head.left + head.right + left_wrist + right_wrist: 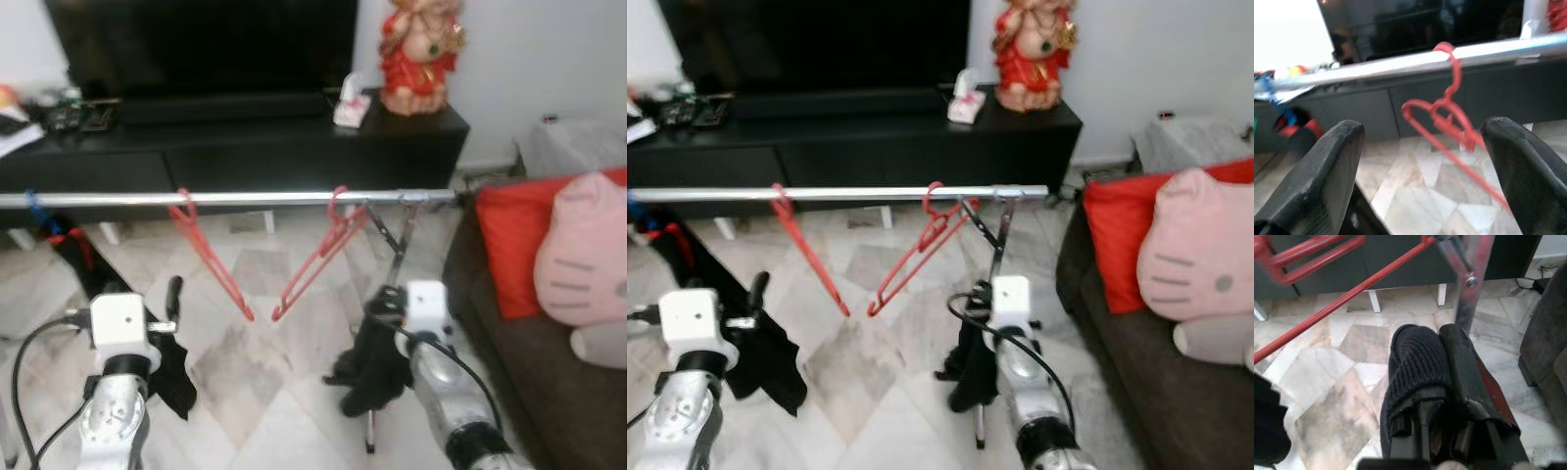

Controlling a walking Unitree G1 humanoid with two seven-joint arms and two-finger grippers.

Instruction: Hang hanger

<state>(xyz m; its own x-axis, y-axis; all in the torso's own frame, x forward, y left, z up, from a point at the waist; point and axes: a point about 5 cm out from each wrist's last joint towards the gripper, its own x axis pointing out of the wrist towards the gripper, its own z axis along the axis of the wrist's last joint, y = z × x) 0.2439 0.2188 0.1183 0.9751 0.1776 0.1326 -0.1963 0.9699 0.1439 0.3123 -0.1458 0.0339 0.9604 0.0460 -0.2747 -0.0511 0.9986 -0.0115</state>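
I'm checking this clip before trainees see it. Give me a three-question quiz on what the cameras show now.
1. True or false: both red hangers hook over the silver rail.
2. The left pincer is: A) open, holding nothing; B) shut on a hanger; C) shut on the rail.
3. Fill in: the right pincer has its fingers closed together, one covered in a black knitted ____.

Key: 1 true; 2 A; 3 sleeve.
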